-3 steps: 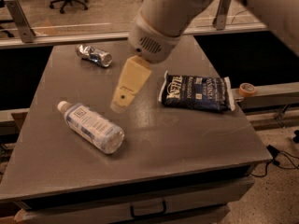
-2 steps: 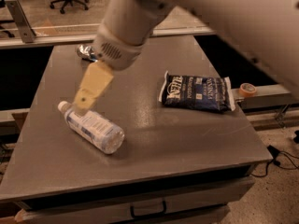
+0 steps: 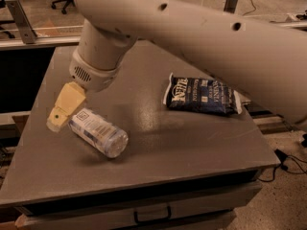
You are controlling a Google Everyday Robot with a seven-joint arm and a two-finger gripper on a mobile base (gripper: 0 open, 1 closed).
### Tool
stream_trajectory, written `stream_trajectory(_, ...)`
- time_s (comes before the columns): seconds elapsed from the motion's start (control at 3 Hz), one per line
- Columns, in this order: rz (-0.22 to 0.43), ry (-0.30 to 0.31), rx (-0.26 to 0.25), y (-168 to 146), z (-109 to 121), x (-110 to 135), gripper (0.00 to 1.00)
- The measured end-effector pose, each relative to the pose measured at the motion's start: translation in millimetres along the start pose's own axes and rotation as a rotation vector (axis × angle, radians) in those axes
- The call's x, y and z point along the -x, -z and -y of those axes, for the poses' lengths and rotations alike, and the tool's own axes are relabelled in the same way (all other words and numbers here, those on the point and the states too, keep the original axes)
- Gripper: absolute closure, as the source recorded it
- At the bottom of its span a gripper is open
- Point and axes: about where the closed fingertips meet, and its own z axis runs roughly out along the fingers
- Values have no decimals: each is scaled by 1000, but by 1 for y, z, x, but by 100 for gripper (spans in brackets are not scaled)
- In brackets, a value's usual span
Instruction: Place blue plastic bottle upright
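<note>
The blue plastic bottle (image 3: pixel 98 132) lies on its side on the grey table (image 3: pixel 158 143), at the front left, with its base pointing front right. Its label with the small square mark faces up. Its cap end is hidden behind my gripper (image 3: pixel 56 121), whose tan tip sits right at the bottle's neck end, low over the table. I cannot tell whether it touches the bottle. My large white arm (image 3: pixel 192 28) reaches in from the upper right.
A dark blue flat snack bag (image 3: pixel 201 95) lies on the table's right side. The table's front edge has a drawer handle (image 3: pixel 152 215) below it. Office chairs and a rail stand behind the table. No silver can shows.
My gripper has swung left and down from the middle of the table to the bottle's cap end. The arm now covers the back left corner where the can lay. The bottle has barely moved.
</note>
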Motion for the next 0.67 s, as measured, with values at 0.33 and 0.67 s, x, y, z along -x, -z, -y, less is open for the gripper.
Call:
stream_trajectory(0.33, -33, -83, -24, -30, 11, -14, 0)
stream_trajectory(0.67, -67, -136, -23, -53, 15, -23, 18)
